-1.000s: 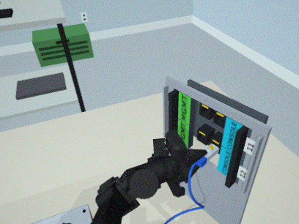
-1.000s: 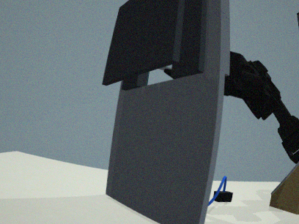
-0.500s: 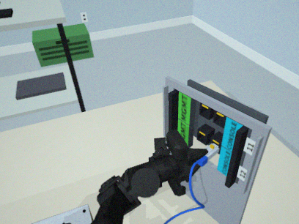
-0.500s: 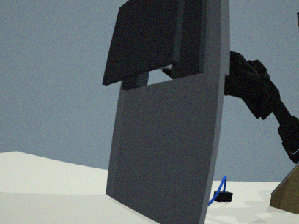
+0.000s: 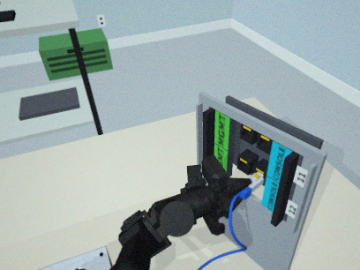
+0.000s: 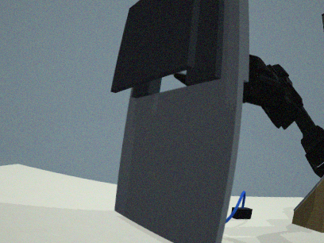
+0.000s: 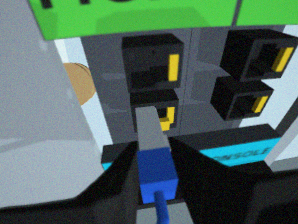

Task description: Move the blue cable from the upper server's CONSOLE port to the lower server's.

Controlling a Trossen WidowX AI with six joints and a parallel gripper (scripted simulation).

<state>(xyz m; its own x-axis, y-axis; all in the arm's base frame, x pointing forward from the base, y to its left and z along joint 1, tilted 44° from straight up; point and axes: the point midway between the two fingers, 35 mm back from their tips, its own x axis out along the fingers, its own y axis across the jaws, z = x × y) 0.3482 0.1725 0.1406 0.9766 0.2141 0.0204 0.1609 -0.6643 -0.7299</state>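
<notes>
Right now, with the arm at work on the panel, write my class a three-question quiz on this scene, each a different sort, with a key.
1. Multiple choice: What colour is the strip lettered CONSOLE?
A) green
B) cyan
C) red

2. True or false: The gripper's fingers stand wide apart with nothing between them.

3. Fill in the blank: In the top view, two white tags on the panel read 11 and ____.

Key: 1. B; 2. False, they are shut on the blue cable's plug; 3. 12

Grey panel [image 5: 275, 236] [image 6: 179, 159]—matt, smooth, metal-like.
</notes>
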